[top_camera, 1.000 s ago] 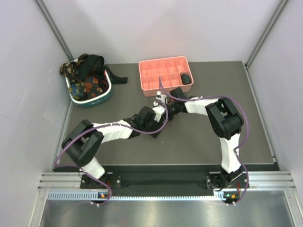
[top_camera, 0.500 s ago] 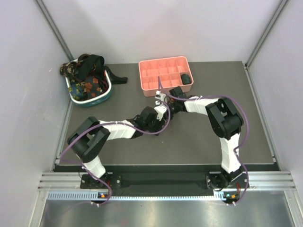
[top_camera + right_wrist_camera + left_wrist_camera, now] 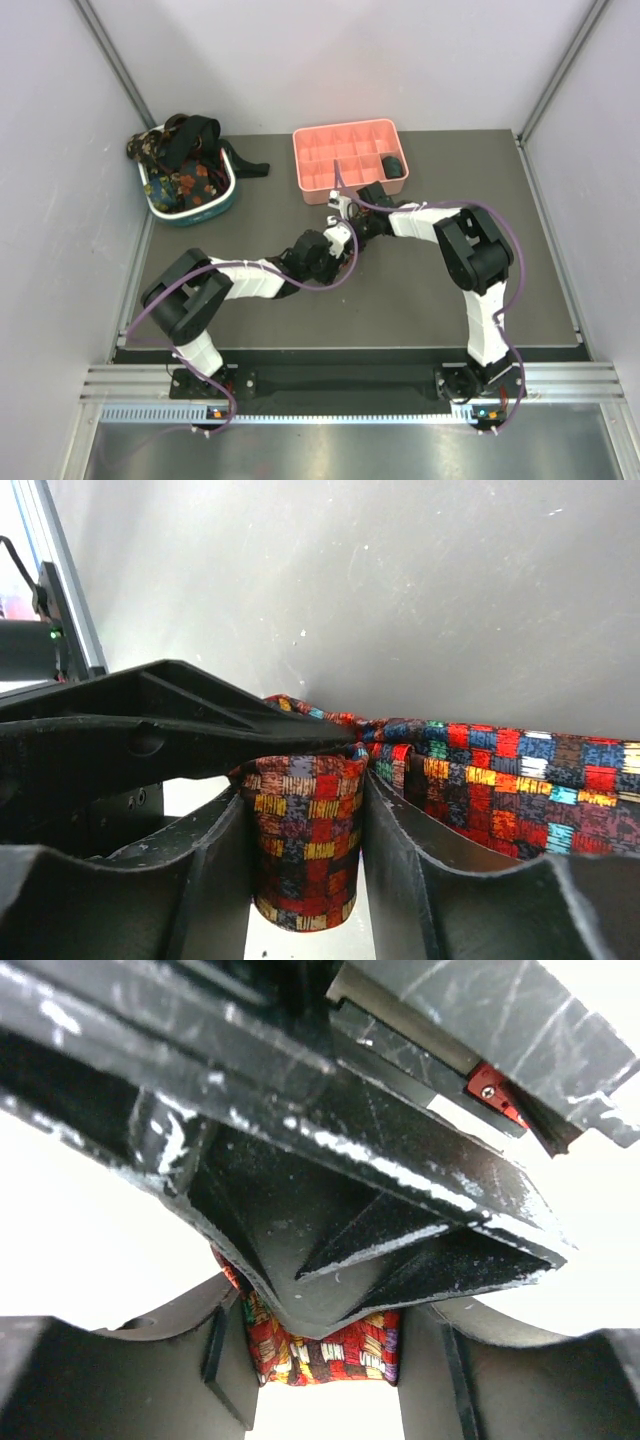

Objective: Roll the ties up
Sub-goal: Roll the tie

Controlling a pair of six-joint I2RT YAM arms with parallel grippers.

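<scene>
The plaid tie point(image 3: 305, 840) is red, yellow and dark; part of it is rolled into a small upright coil. My right gripper point(image 3: 305, 875) is shut on that coil, one finger on each side. The tie's loose tail point(image 3: 520, 780) lies on the table to the right. My left gripper point(image 3: 322, 1365) also holds the plaid coil point(image 3: 320, 1345) between its fingers, under the right gripper's black fingers point(image 3: 380, 1250). In the top view both grippers meet mid-table, left point(image 3: 336, 236) and right point(image 3: 349, 220), hiding the tie. Other ties point(image 3: 185, 175), floral and black, fill the basket.
The teal-and-white oval basket point(image 3: 200, 212) stands at the back left, a black tie point(image 3: 250, 165) trailing over its rim onto the table. The pink compartment tray point(image 3: 300, 165) stands just behind the grippers, with a dark roll point(image 3: 393, 167) in one compartment. Walls enclose the table.
My left arm has shifted slightly. The right arm and the tie have hardly moved.
</scene>
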